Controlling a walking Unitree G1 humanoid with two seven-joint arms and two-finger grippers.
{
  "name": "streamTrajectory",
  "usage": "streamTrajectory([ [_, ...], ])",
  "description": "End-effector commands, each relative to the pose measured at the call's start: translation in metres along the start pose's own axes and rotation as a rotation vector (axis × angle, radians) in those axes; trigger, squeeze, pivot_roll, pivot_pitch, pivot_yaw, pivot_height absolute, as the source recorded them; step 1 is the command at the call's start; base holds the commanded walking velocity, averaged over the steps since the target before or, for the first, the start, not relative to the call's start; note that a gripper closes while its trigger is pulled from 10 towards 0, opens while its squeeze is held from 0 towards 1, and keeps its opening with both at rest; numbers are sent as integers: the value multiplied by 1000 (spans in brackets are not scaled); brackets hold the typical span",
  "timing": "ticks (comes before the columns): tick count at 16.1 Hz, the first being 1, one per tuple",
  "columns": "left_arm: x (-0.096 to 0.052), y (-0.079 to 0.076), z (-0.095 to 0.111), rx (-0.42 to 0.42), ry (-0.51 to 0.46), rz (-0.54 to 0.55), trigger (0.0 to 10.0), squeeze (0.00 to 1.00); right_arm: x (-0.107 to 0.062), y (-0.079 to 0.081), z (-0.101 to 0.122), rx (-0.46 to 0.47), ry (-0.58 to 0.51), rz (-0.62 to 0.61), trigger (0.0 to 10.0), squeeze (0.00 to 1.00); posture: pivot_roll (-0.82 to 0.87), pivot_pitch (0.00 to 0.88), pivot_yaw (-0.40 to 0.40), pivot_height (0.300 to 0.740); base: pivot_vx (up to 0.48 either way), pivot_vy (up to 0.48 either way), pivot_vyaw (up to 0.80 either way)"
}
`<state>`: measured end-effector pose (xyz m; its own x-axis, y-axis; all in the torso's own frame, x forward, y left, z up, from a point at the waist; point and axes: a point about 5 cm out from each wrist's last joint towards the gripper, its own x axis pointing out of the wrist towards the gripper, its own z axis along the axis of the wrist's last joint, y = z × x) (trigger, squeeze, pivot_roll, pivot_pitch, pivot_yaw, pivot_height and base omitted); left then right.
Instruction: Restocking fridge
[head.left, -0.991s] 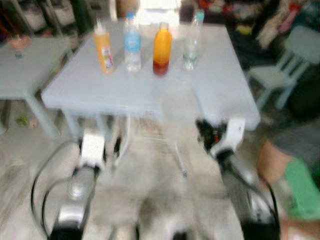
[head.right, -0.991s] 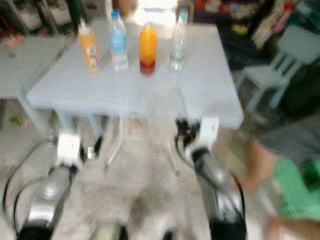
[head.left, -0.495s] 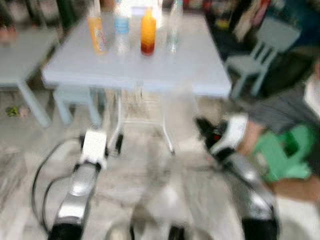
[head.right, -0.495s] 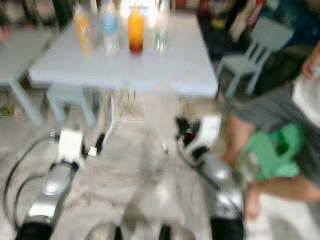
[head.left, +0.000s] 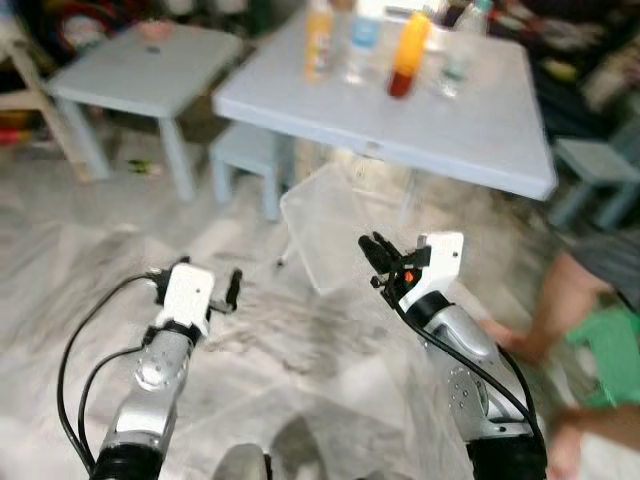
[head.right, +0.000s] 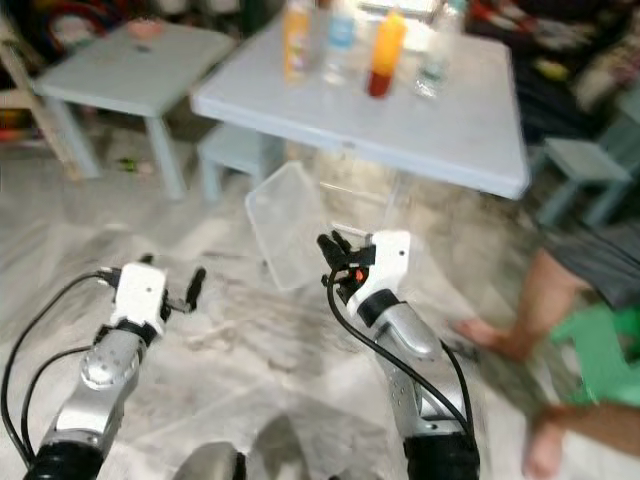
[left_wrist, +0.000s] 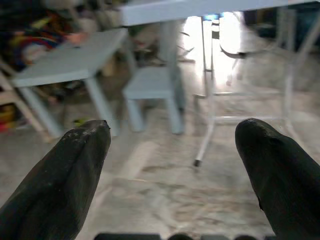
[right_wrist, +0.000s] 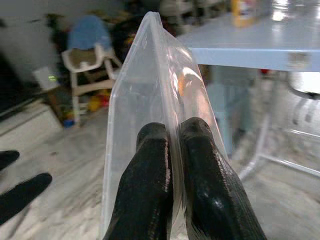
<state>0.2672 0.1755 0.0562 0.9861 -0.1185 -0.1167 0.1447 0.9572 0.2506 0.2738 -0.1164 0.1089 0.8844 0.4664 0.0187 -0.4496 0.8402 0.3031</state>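
Note:
My right gripper (head.left: 378, 262) is shut on the edge of a clear plastic container (head.left: 325, 225), holding it up on its side above the marble floor. In the right wrist view both black fingers (right_wrist: 150, 165) pinch the container's rim (right_wrist: 155, 85). My left gripper (head.left: 232, 290) is open and holds nothing, its fingertips (left_wrist: 80, 150) spread wide over the floor. Several bottles stand in a row on the far part of a light blue table (head.left: 480, 130): an orange juice bottle (head.left: 318, 35), a water bottle (head.left: 362, 45), an orange drink bottle (head.left: 408, 60) and a clear bottle (head.left: 460, 60).
A smaller light blue table (head.left: 150, 70) stands at the far left with a low stool (head.left: 245, 160) beside it. A person's leg (head.left: 555, 300) and a green stool (head.left: 610, 350) are at the right. A small chair (head.left: 600, 165) is behind them.
The camera has swung and backed off, so the table with the bottles now sits farther away and to the upper right. The picture is sharper. The right gripper still holds the clear container.

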Motion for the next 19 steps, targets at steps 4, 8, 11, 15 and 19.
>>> streamTrajectory([
  [4, -1, -7, -1, -2, -1, -21, 10000, 0, -3, -4, 7, -28, -17, -1, 10000, 0, 40, 0, -32, 740, 0, -347, 719],
  [8, -2, -6, -5, 6, 11, -21, 10000, 0, -3, -2, 5, -29, -11, 7, 10000, 0, 37, 0, -28, 740, 0, -351, 719],
  [11, -1, -5, -3, 12, 8, -21, 10000, 0, -2, -3, 5, -27, -8, 7, 10000, 0, 41, 0, -27, 740, 0, -347, 719],
  [15, -2, -4, -6, 18, 13, -20, 10000, 0, 0, -1, 4, -29, -8, 17, 10000, 0, 42, 0, -25, 740, 0, -337, 720],
  [19, -3, -7, -7, 13, 20, -25, 10000, 0, 0, -2, 4, -27, -8, 16, 10000, 0, 41, 0, -23, 740, 0, -230, 720],
])
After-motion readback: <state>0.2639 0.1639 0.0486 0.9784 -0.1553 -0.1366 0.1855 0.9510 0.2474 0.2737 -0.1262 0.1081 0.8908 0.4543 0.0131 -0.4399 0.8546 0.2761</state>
